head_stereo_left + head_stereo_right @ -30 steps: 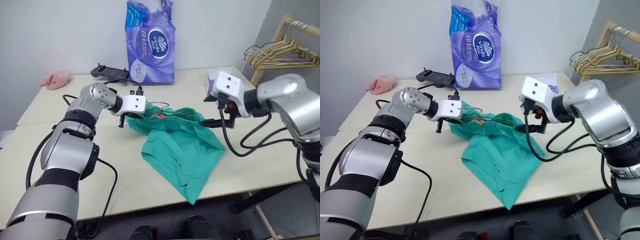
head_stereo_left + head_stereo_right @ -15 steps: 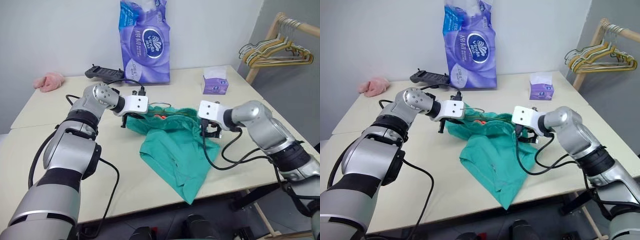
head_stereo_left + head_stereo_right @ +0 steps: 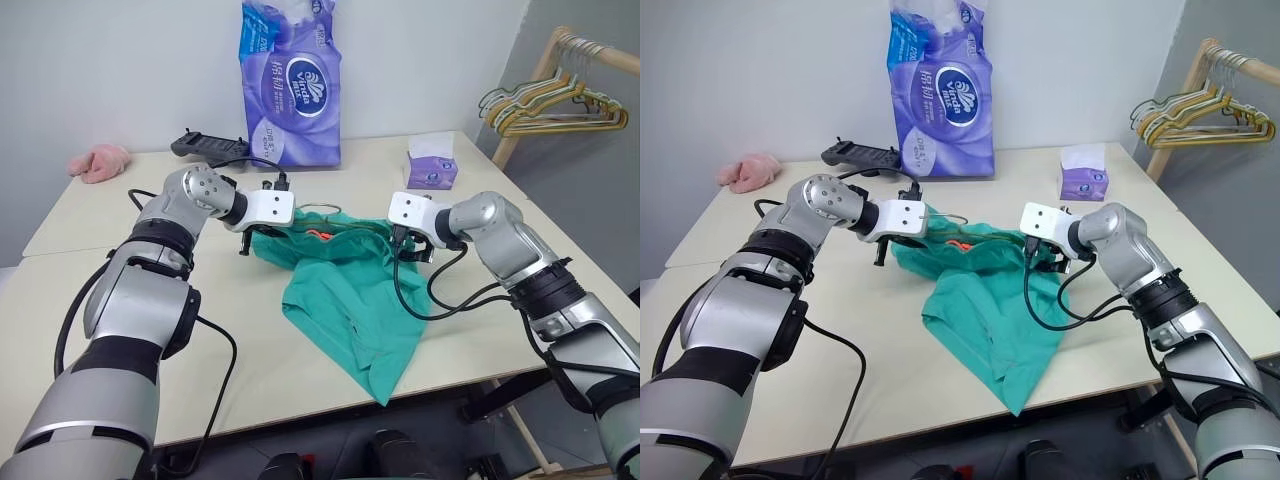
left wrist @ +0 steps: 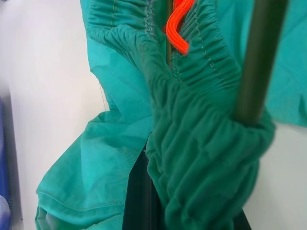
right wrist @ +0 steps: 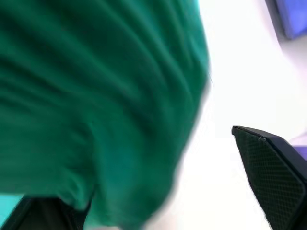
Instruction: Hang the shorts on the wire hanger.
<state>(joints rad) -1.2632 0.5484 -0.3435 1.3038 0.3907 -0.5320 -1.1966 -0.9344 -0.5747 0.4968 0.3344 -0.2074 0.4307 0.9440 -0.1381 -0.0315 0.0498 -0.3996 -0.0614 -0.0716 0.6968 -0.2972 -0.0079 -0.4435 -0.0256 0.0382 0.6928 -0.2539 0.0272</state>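
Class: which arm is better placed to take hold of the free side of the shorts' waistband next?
Right. Its open end effector sits at the shorts' free waistband side, while the left end effector is shut on the other end.

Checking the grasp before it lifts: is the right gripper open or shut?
Open. The right gripper has its two fingers spread wide, with the shorts bunched between them.

Both arms reaching forward over the desk, hands angled downward and inward.
Left hand (image 3: 262, 238) is clamping its fingers tight on teal fabric; right hand (image 3: 408, 252) is holding its fingers (image 5: 273, 167) spread apart, wrist bent toward the left arm.
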